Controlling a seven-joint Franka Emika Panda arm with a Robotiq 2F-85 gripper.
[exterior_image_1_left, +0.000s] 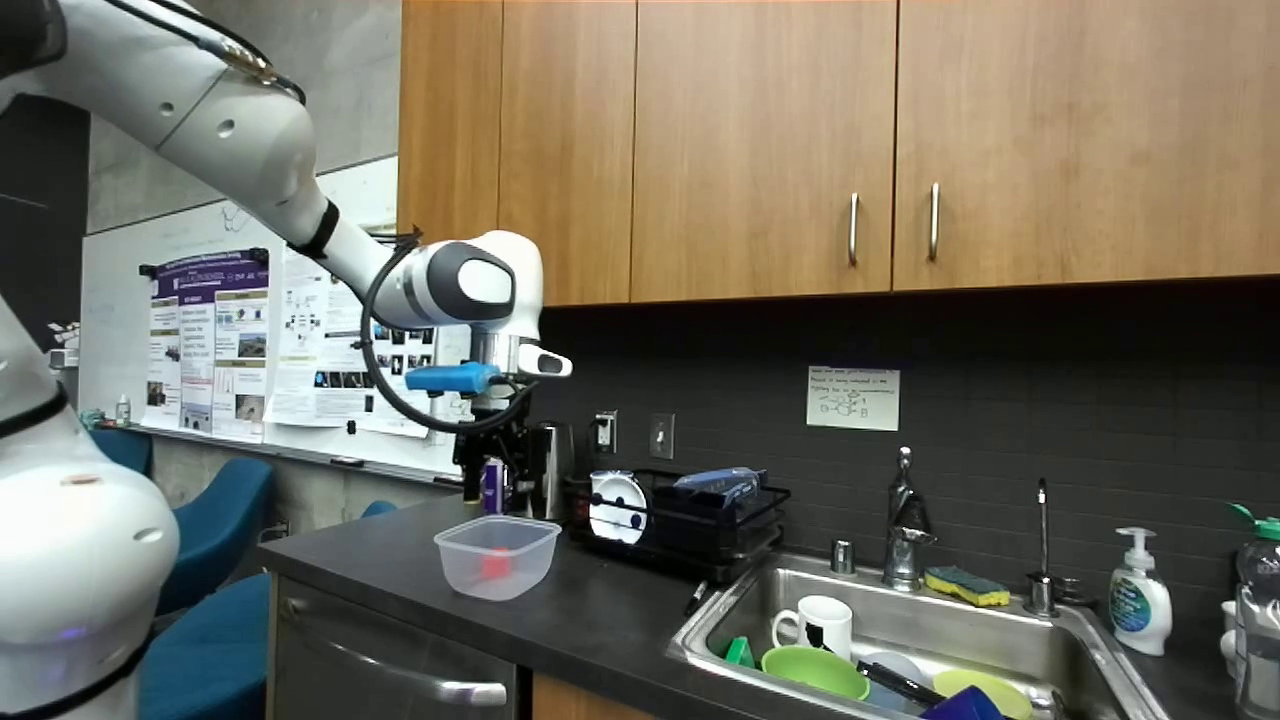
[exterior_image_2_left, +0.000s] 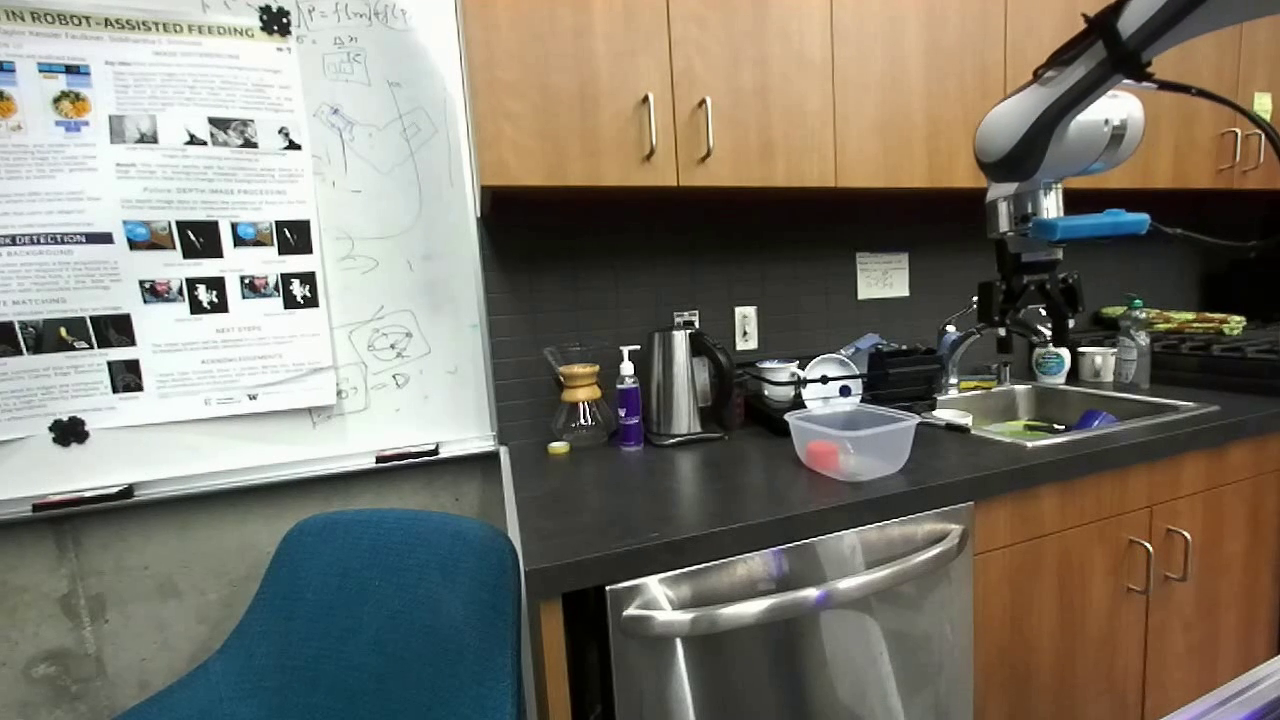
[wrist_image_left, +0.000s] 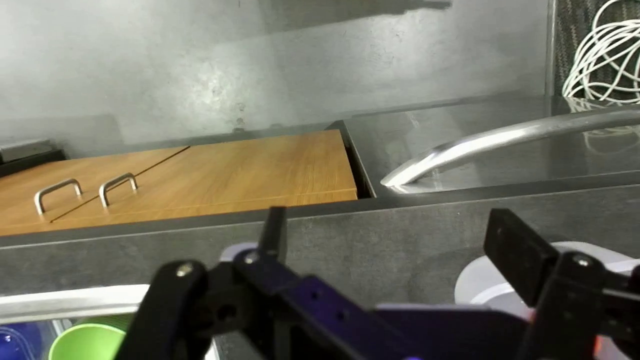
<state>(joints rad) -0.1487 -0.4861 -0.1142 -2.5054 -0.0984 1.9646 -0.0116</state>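
My gripper (wrist_image_left: 392, 242) stands open above the counter, its black fingers (wrist_image_left: 517, 255) wide apart and nothing between them. In an exterior view the gripper (exterior_image_2_left: 1030, 335) hangs pointing down in front of the backsplash, near the sink side. A clear plastic container (exterior_image_2_left: 880, 445) with a red object (exterior_image_2_left: 823, 456) inside sits on the counter; in the wrist view part of the container (wrist_image_left: 472, 277) shows behind the right finger. In the sink lie a white mug (exterior_image_1_left: 827, 620), a green bowl (exterior_image_1_left: 810, 672), a yellow-green dish (exterior_image_1_left: 985, 688) and a blue cup (exterior_image_1_left: 962, 706).
A black dish rack (exterior_image_1_left: 745, 535) stands behind the container, with a kettle (exterior_image_2_left: 670, 385) and a purple pump bottle (exterior_image_2_left: 629, 410) beyond. The sink's rim (exterior_image_1_left: 690, 640), faucet (exterior_image_1_left: 903, 530), sponge (exterior_image_1_left: 965, 587) and soap bottle (exterior_image_1_left: 1140, 595) lie along the counter. Upper cabinets (exterior_image_1_left: 765, 150) overhang it.
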